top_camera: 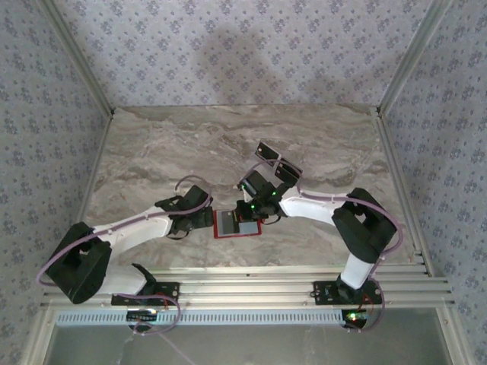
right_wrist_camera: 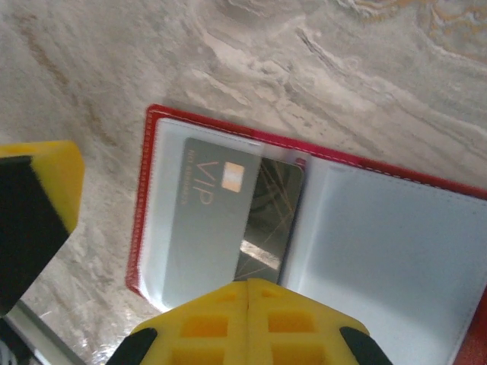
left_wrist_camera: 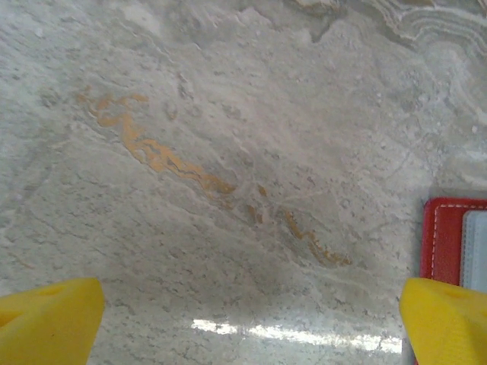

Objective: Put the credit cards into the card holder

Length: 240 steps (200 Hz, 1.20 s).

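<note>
A: Right wrist view. Card holder (right_wrist_camera: 139, 220) lies open and flat on the marble table (right_wrist_camera: 365, 68), clear sleeves up. One grey card (right_wrist_camera: 217, 220), printed "VIP", sits mostly inside the holder's left sleeve. Its left part looks tucked under the sleeve lip and its right strip is out.

B: Right gripper (right_wrist_camera: 247, 304)?

A: Fingers pressed together, tips at the card's near edge. Cannot tell whether they nip that edge or only butt against it.

B: Left gripper (left_wrist_camera: 247, 327)?

A: Left wrist view: fingers spread wide, only bare table between them. The holder's red edge is just beside one fingertip (left_wrist_camera: 449, 319). No contact that I can make out.

B: Step in hand?

A: My reading: seating this card in its sleeve. Partly in, not home.

B: The other cards?

A: Top view: a few dark ones (top_camera: 278, 160) beyond the holder, off its far right corner, well apart from it. So the task looks to be early.

B: What does the next move call for?

A: Judgement only: a level push along the sleeve, with the card kept flat so it neither buckles nor rides over the lip. The holder looks light and may slide. The left gripper is placed to brace its left edge.
</note>
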Available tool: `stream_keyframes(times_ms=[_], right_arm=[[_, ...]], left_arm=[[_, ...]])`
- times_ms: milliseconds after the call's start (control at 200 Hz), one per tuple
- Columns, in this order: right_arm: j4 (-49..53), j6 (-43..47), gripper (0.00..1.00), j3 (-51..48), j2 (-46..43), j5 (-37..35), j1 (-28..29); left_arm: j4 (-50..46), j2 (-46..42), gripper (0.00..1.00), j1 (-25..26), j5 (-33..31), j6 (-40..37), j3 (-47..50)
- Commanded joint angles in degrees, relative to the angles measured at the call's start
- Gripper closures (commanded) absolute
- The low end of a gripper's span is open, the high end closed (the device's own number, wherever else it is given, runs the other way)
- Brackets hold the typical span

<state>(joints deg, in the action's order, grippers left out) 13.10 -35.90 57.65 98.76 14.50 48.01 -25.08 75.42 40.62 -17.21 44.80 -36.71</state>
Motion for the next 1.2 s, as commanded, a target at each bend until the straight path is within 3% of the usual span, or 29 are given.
stream_keyframes(times_ms=[0,425,1194], right_arm=[[0.5,0.9,0.98,0.8,1.8,-0.1,0.1],[-0.5,0.5,0.98,-0.4,2.5,0.2,0.0],[-1.3,0.3,0.99,-1.0,4.0,1.0,-0.2]], left_arm=[[2.8,-0.8,0.0,0.4,1.5,-1.5,0.6],[7.0,1.2,0.0,0.4,3.2,-2.7,0.9],[4.1,7.4,0.0,0.4,0.3,-1.0,0.6]])
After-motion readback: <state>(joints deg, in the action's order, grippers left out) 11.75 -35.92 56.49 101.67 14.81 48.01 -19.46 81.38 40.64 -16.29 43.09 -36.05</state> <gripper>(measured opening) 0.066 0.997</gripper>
